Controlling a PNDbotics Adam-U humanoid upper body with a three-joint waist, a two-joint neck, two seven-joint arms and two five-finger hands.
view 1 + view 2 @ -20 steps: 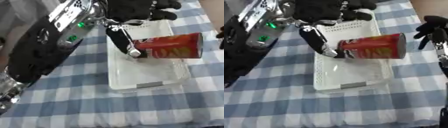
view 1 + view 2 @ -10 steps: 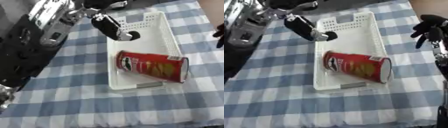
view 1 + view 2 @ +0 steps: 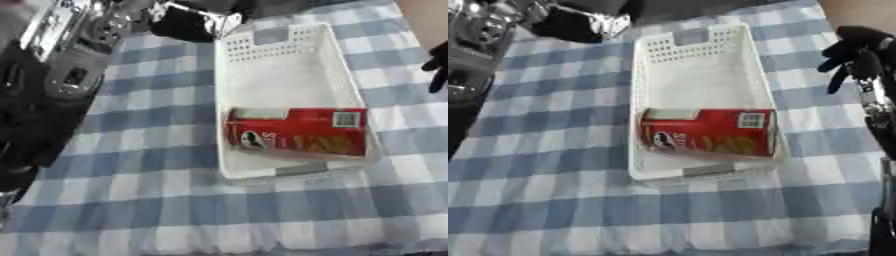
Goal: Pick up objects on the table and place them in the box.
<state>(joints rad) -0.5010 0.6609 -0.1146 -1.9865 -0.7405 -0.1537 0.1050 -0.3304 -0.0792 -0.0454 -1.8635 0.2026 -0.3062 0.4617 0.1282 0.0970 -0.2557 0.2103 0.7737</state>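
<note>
Red crisp can (logo face) lies in box.

Red can fills near end of white box; far end free; checked cloth around open.

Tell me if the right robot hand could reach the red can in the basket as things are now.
Probably yes. The red can lies on its side in the open-topped white basket, nothing over it, and the right robot hand hangs beside the basket's right wall.
</note>
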